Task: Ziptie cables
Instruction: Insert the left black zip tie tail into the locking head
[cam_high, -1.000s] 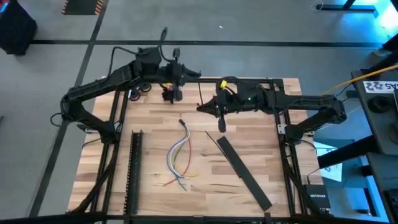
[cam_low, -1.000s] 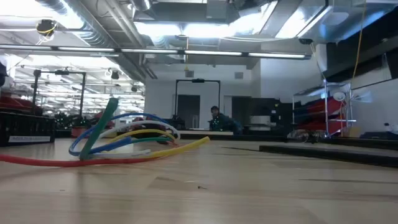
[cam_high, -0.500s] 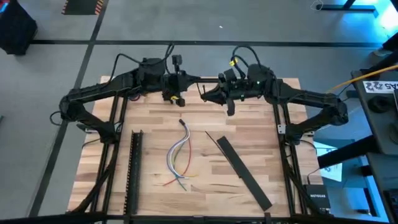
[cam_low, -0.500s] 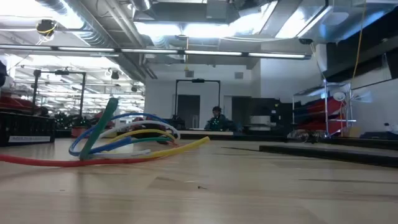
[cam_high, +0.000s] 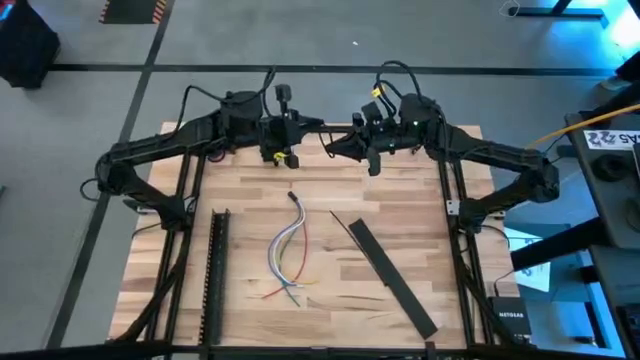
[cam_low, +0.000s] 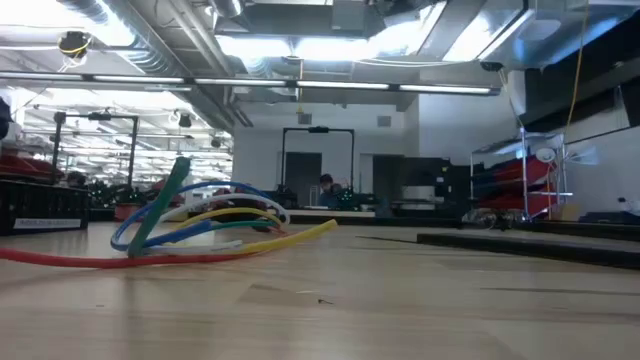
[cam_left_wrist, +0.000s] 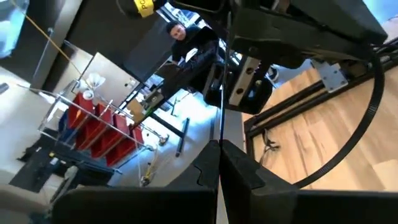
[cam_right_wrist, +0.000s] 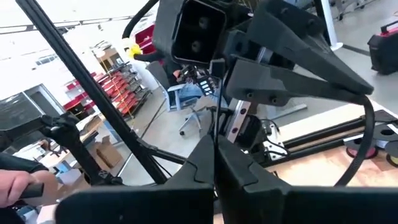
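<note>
Both tools face each other above the desk's (cam_high: 420, 215) far edge. The left tool (cam_high: 318, 126) and right tool (cam_high: 327, 142) are each pressed together on a thin dark strip. The cables (cam_high: 287, 252) lie loose mid-desk.

Counts, taken against the wooden table (cam_high: 420, 225) as landmark:

- Arms: two, both raised over the table's far edge. One left gripper (cam_high: 318, 126), one right gripper (cam_high: 328, 144), tips facing each other; each pinches a thin dark strip.
- Cables (cam_high: 288, 252): one loose bundle near the table's middle. High view shows about five strands; exact number hard to tell where they overlap.
- Flat black bar (cam_high: 392, 277): one, lying diagonally on the table's right half.
- Perforated black rail (cam_high: 214, 272): one, along the table's left side.
- People (cam_low: 326, 189): at least two, in the room around the table.
</note>
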